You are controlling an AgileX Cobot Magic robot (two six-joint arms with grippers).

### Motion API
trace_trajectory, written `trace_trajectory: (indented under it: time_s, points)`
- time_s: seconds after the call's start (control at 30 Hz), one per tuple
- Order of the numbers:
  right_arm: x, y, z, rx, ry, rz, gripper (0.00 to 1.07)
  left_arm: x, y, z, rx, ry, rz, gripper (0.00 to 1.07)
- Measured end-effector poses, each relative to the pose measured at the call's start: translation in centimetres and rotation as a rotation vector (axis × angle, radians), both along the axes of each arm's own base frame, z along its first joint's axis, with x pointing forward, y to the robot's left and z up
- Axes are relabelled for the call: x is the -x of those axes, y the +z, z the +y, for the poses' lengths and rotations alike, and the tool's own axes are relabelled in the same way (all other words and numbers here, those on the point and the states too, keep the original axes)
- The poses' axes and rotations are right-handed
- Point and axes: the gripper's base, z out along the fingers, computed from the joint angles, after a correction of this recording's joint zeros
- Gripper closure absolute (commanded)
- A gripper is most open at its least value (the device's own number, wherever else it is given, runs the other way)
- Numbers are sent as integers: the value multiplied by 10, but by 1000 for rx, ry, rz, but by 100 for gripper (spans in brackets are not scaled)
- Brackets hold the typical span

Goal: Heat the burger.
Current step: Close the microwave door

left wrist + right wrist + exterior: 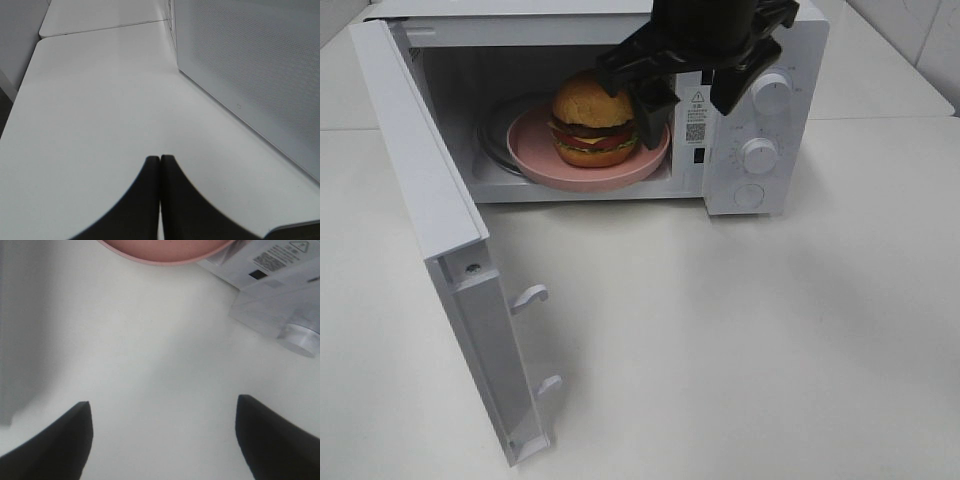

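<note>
The burger [592,122] sits on a round pink plate [535,150] inside the open white microwave [790,60]; the plate's front rim juts a little past the opening. My right gripper [692,108] is open and empty, hanging just in front of the microwave, right of the burger and apart from it. In the right wrist view the open gripper [163,407] is over the white table, with the plate's rim [165,252] beyond it. My left gripper [159,159] is shut and empty, low over the table beside the microwave's perforated panel [250,65]. It is out of the exterior view.
The microwave door [430,200] stands swung wide open to the left, reaching toward the table's front edge. Two control knobs [760,155] are on the microwave's right panel; one shows in the right wrist view [300,337]. The white table [740,340] spreads in front.
</note>
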Motion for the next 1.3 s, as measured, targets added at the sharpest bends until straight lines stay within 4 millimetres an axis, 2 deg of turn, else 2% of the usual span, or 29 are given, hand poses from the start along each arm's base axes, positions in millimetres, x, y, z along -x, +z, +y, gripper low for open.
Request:
trace_trajectory:
  time_s: [0.07, 0.1, 0.17, 0.2, 0.23, 0.3, 0.33, 0.37, 0.4, 0.43, 0.5, 0.53, 0.57, 0.6, 0.63, 0.67, 0.7, 0.8, 0.83, 0.87, 0.93, 0.97, 1.0, 1.03, 1.1, 1.17, 1.2, 1.27, 1.3]
  points:
    - [4, 0, -9, 23, -19, -1, 33, 0, 0, 1, -16, 4, 0, 106]
    - [6, -2, -20, 39, -50, 6, 33, 0, 0, 1, -26, 4, -1, 106]
    - [6, -3, -26, 43, -67, 10, 33, 0, 0, 2, -28, 4, -1, 106]
    - [6, -5, -39, 56, -103, 23, 33, 0, 0, 2, -32, 7, -1, 106]
    - [6, -5, -39, 56, -103, 23, 33, 0, 0, 2, -32, 7, -1, 106]
    - [4, -7, -66, 71, -171, 41, 33, 0, 0, 2, -32, 7, -1, 106]
    - [4, -7, -66, 71, -171, 41, 33, 0, 0, 2, -32, 7, -1, 106]
    - [4, -6, -84, 73, -225, 43, 33, 0, 0, 2, -32, 7, -1, 106]
    - [4, -6, -84, 73, -225, 43, 33, 0, 0, 2, -32, 7, -1, 106]
    - [4, -4, -104, 74, -281, 46, 33, 0, 0, 2, -32, 7, -1, 106]
    - [5, -3, -112, 74, -307, 47, 33, 0, 0, 2, -32, 7, -1, 106]
    - [7, 0, -130, 71, -361, 46, 33, 0, 0, 2, -32, 7, -1, 106]
    - [7, 0, -130, 71, -361, 46, 33, 0, 0, 2, -32, 7, -1, 106]
    - [12, 3, -149, 67, -417, 42, 33, 0, 0, 2, -32, 7, -1, 106]
    - [16, 5, -158, 65, -441, 41, 33, 0, 0, 2, -32, 7, -1, 106]
    - [16, 5, -158, 65, -441, 41, 33, 0, 0, 2, -32, 7, -1, 106]
    - [23, 10, -175, 60, -489, 29, 33, 0, 0, 2, -33, 7, -1, 106]
    - [36, 15, -194, 62, -550, 16, 33, 0, 0, 2, -33, 7, -1, 106]
    - [36, 15, -194, 62, -550, 16, 33, 0, 0, 2, -33, 7, -1, 106]
    - [48, 18, -203, 64, -586, 0, 33, 0, 0, 2, -33, 7, -1, 106]
    - [55, 20, -207, 62, -604, -10, 33, 0, 0, 2, -33, 7, -1, 106]
    - [68, 23, -211, 58, -621, -26, 33, 0, 0, 2, -33, 7, -1, 106]
    - [68, 23, -211, 58, -621, -26, 33, 0, 0, 2, -33, 7, -1, 106]
    - [83, 25, -215, 49, -633, -40, 33, 0, 0, 2, -33, 7, -1, 106]
    - [90, 25, -216, 46, -635, -45, 33, 0, 0, 2, -33, 7, -1, 106]
    - [112, 23, -222, 36, -649, -55, 33, 0, 0, 1, -24, 1, -1, 106]
    - [112, 23, -222, 36, -649, -55, 33, 0, 0, 1, -24, 1, -1, 106]
    - [142, 19, -229, 25, -654, -71, 34, 0, 0, 0, -15, -6, -1, 106]
    - [142, 19, -229, 25, -654, -71, 34, 0, 0, 0, -15, -6, -1, 106]
